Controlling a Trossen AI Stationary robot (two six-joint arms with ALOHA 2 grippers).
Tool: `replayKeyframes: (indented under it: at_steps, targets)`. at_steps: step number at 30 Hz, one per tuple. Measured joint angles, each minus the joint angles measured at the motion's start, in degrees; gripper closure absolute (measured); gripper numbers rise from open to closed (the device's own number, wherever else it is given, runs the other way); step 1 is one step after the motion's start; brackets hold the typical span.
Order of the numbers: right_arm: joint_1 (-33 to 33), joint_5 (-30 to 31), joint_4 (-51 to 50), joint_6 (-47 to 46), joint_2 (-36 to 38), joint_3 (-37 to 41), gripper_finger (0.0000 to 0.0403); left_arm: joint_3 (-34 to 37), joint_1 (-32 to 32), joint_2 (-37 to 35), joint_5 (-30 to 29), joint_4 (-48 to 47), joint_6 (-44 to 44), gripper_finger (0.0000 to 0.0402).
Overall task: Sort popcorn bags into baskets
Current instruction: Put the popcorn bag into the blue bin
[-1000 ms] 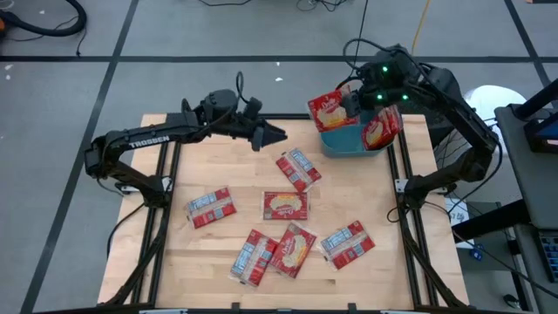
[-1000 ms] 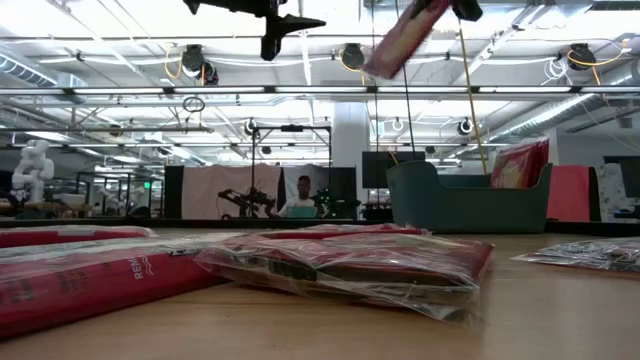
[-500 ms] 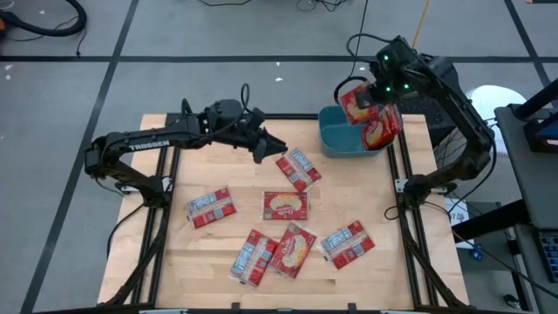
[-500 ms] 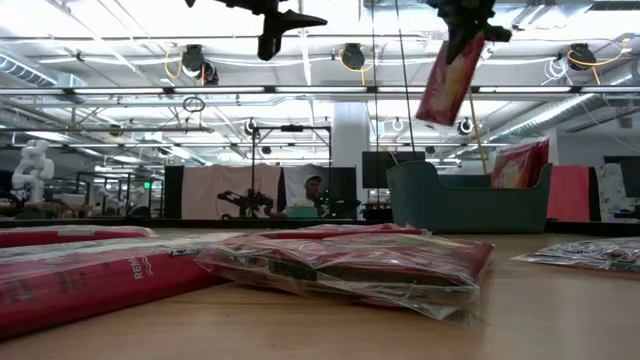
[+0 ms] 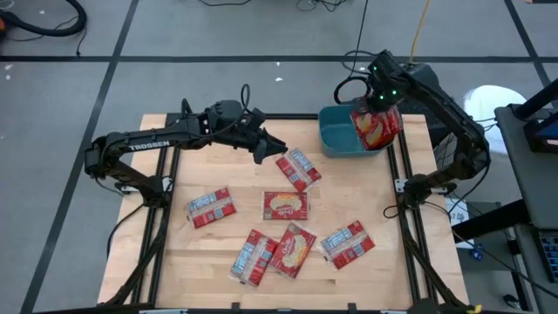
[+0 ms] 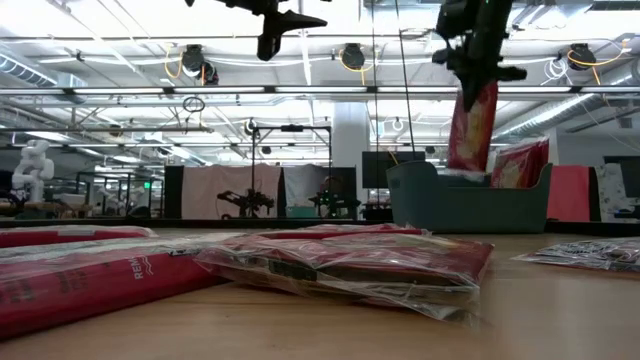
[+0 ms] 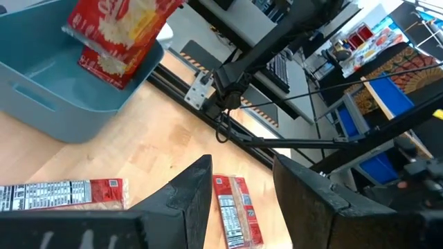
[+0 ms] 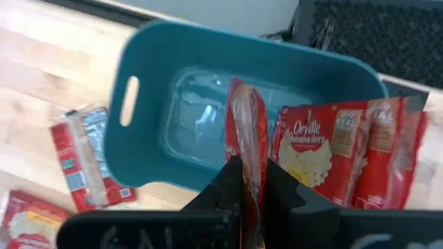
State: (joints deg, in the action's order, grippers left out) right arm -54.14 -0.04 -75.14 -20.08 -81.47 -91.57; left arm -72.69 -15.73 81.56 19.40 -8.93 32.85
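Observation:
A teal basket point(image 5: 342, 139) stands at the table's far right corner. Two red popcorn bags point(image 5: 382, 131) lean on edge against its right wall. My right gripper point(image 5: 375, 94) hangs above it, shut on another red popcorn bag point(image 6: 471, 130). Several bags lie flat on the wood, among them one point(image 5: 299, 168) just left of the basket and one point(image 5: 286, 206) at the middle. My left gripper point(image 5: 275, 145) hovers open above the table's far middle, with nothing between its fingers point(image 7: 190, 197). My right gripper pinches the bag's upper end point(image 8: 246, 162) between its two fingers point(image 8: 280, 192), coming from above and pointing steeply down. The bag hangs upright, edge-on to the wrist camera. Its lower end point(image 6: 466, 168) dips behind the basket's rim; whether it touches the bottom I cannot tell.
Black rails run along the table's left and right edges point(image 5: 404, 183). The basket's left half point(image 8: 187, 117) holds nothing. Bare wood lies between the basket and the loose bags near the front edge point(image 5: 294, 249).
My right gripper has come down over the basket and tipped to point steeply down. Its bag, which was slanting high to the basket's left, now hangs upright with its lower end inside the basket's rim.

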Motion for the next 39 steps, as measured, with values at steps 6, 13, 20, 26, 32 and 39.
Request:
replayKeyframes:
  at_steps: [6,13,20,26,32,39]
  targets:
    - [-0.4,0.1,4.1,-0.4,0.0,7.2,0.0390,0.0,0.0,0.0,0.0,0.0,-0.2,0.0245]
    - [-0.5,1.8,7.9,-2.3,0.0,13.0,0.0390,0.0,-0.1,0.0,0.0,0.0,0.0,0.0245]
    - [-0.6,5.1,9.3,-3.5,0.0,15.5,0.0390,0.0,-0.1,0.0,0.0,-0.1,0.6,0.0245]
    - [-0.7,6.3,10.0,-4.9,0.0,15.9,0.0390,0.0,-0.1,0.0,0.0,-0.1,0.6,0.0245]
    - [-1.5,7.8,10.0,-7.3,0.0,15.9,0.0390,0.0,-0.1,0.0,0.0,-0.1,0.6,0.0245]
    - [-2.3,8.8,9.0,-7.8,-1.1,15.9,0.0390,0.0,-0.1,0.0,0.1,0.0,0.9,0.0245]
